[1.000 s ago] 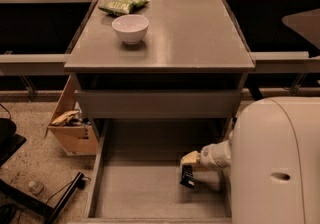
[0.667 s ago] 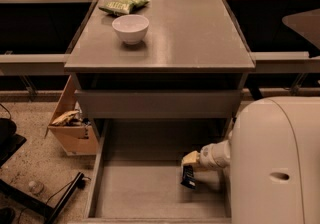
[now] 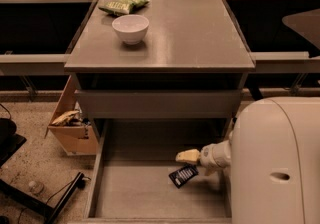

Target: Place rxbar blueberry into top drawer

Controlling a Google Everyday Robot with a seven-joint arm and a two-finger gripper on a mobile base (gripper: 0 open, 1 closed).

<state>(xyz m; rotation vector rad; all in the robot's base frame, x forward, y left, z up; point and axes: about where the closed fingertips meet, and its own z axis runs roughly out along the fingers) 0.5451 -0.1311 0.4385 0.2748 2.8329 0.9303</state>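
Observation:
The rxbar blueberry (image 3: pixel 183 175), a small dark bar with white print, sits tilted just under my gripper (image 3: pixel 188 157), on the floor of the open lower drawer (image 3: pixel 135 193), right of its middle. The gripper is open and the bar rests on the drawer floor. The gripper reaches in from the right on a white wrist beside my large white arm housing (image 3: pixel 277 168). The drawer is a wide grey tray with low side walls, pulled out below the cabinet.
The grey cabinet top (image 3: pixel 190 33) carries a white bowl (image 3: pixel 130 28) and a green snack bag (image 3: pixel 123 5). A drawer with a plain grey front (image 3: pixel 160 104) is closed above. A tan cardboard box (image 3: pixel 72 125) stands at the left. Cables and a black stand (image 3: pixel 55 203) lie on the floor.
The bar has tipped from more upright to a flatter tilt showing its label and shifted slightly left. The gripper has hardly moved.

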